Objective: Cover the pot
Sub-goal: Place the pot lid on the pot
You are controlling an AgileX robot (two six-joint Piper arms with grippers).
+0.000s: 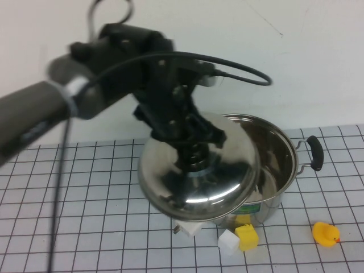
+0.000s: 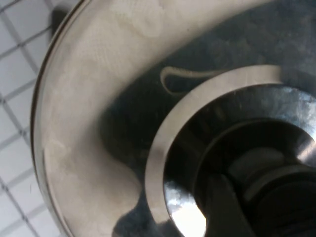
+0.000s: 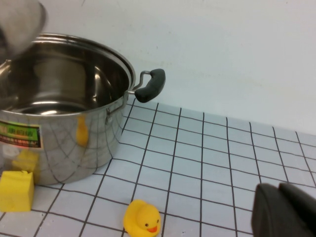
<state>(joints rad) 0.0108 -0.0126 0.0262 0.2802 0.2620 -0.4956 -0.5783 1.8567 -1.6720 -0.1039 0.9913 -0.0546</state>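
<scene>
Pot (image 1: 273,165): shiny steel, black side handles, green-yellow label (open)
Left hand (image 1: 190,152): clenched on lid (image 1: 196,176) knob, over pot's left rim
Right hand (image 3: 284,210): low over counter (image 3: 207,163); shut, empty

A: Does any writing show that can be read?

B: Only a green-and-yellow label (image 3: 19,134) on the wall of the pot (image 3: 64,143), seen from the right wrist. It carries print, but the characters are too small to make out.

A: Anything else?

B: No other marks appear.
</scene>
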